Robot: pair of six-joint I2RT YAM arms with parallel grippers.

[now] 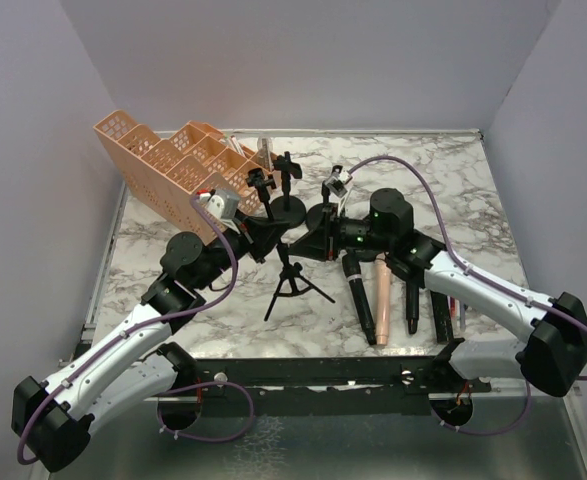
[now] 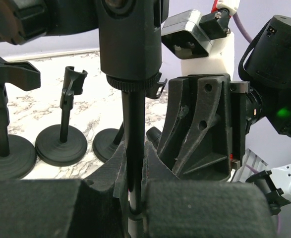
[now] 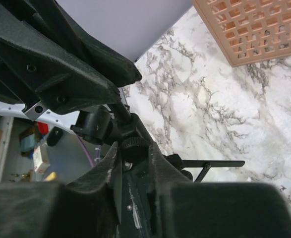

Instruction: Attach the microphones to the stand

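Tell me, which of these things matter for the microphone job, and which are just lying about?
In the job: tripod stand, gripped by the left hand and right hand; black microphone; pink microphone; round-based stands.
Just lying about: orange basket at the back left.
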